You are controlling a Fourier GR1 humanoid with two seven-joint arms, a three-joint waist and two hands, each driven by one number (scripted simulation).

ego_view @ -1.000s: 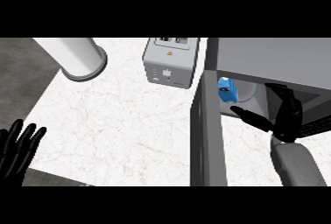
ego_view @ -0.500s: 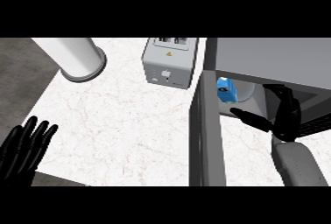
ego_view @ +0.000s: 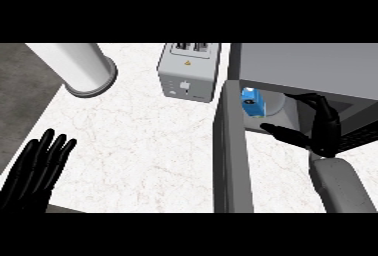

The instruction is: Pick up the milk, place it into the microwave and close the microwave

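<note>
The blue milk carton (ego_view: 252, 101) stands upright inside the microwave (ego_view: 303, 67), just past its opening. The microwave door (ego_view: 230, 150) is swung open toward me, seen edge-on as a grey slab. My right hand (ego_view: 319, 131) is in front of the opening, to the right of the carton and apart from it, fingers spread and holding nothing. My left hand (ego_view: 35, 172) shows at the lower left over the counter's edge, fingers straight and up, resting.
A silver toaster (ego_view: 189, 71) stands just left of the microwave. A white cylinder (ego_view: 81, 67) lies at the upper left. The white marble counter (ego_view: 140, 145) spreads between my left hand and the open door.
My left hand has shifted right and up into view. My right hand has stayed in about the same place beside the carton. The carton and door have not moved.
</note>
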